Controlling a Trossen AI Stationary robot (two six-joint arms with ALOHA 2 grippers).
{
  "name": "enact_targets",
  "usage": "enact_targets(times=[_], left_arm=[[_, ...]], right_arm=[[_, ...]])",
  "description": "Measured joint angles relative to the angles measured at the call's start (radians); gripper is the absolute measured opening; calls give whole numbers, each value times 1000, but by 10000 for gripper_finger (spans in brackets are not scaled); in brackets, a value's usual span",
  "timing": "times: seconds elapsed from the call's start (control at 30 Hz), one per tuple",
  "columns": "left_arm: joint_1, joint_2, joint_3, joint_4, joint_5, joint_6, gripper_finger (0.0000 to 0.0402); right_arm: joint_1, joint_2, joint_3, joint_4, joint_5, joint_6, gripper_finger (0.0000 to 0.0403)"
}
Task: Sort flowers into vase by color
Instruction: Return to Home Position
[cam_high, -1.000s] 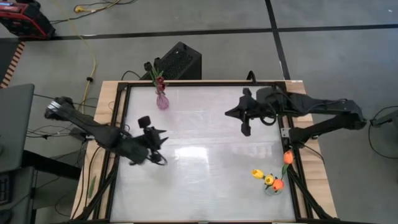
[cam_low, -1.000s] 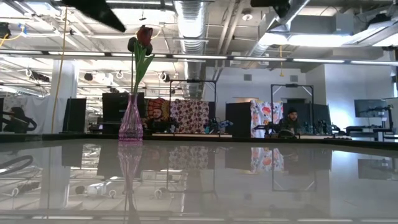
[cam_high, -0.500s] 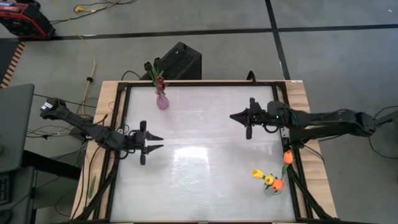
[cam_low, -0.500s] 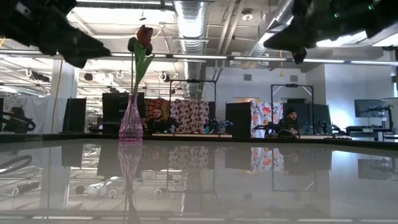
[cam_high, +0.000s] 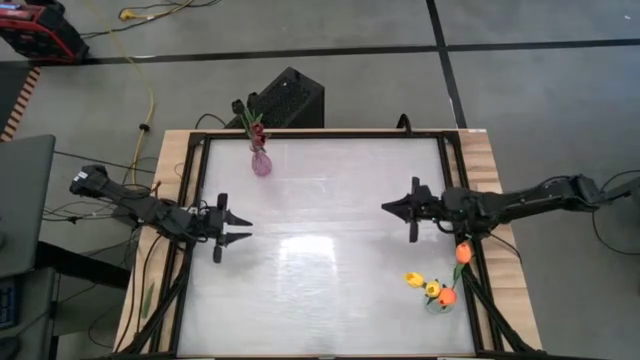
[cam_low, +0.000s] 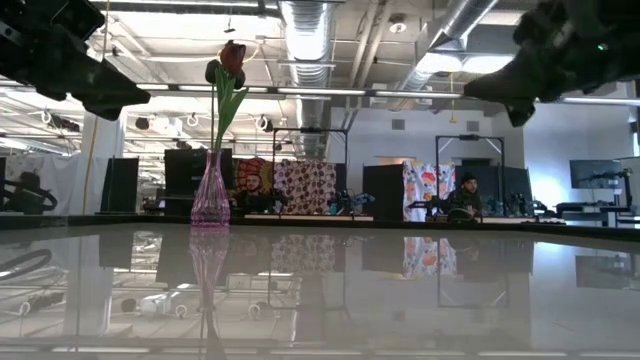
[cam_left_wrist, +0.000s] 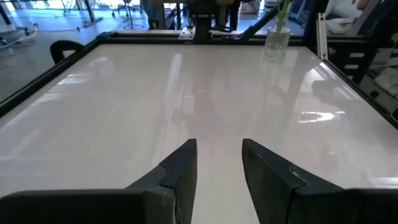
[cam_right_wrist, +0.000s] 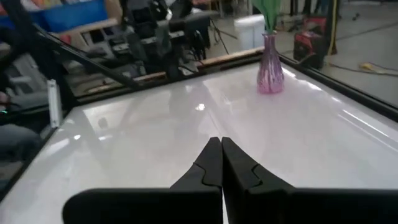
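Observation:
A pink vase (cam_high: 260, 163) stands at the table's far left with two dark tulips, one red and one nearly black, upright in it. At the near right, yellow and orange flower heads (cam_high: 433, 290) rise from a clear vase (cam_left_wrist: 277, 40), and one more orange head (cam_high: 463, 252) leans out beside them. My left gripper (cam_high: 248, 228) hovers open and empty at the left edge, pointing across the table. My right gripper (cam_high: 385, 207) hovers shut and empty at the right side, pointing left. Its wrist view shows the shut fingertips (cam_right_wrist: 221, 149) aimed toward the pink vase (cam_right_wrist: 270, 73).
A black frame rail (cam_high: 320, 133) runs around the white tabletop (cam_high: 320, 270), whose middle lies bare between the two grippers. A black box (cam_high: 290, 97) sits beyond the far edge. People sit in the room behind (cam_low: 465, 195).
Both arms have come down and drawn back, the left toward the table's left edge, the right toward the right and near edges. Both grippers have tipped up from a downward slant to nearly level. The flowers and vases have stayed put.

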Motion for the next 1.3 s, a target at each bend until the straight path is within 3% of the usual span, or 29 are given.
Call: enact_targets(times=[0.13, 0.3, 0.57, 0.93, 1.13, 1.3], left_arm=[[0, -59, 0, -45, -1, 1, 116], [0, -114, -33, -33, 0, 19, 116], [0, -175, -86, -8, 1, 18, 116], [-3, -262, -111, -31, 61, -6, 116], [-1, -320, -118, -17, 332, 36, 108], [-1, -325, -122, -16, 397, 63, 103]], right_arm=[[-19, -118, -112, 42, -2, 5, 19], [-100, -226, -231, 159, -113, 25, 19], [-282, -290, -231, 107, -332, -2, 19], [-440, -307, -232, -56, -393, -10, 22], [-439, -304, -232, -69, -393, -97, 28], [-439, -304, -232, -69, -392, -98, 33]])
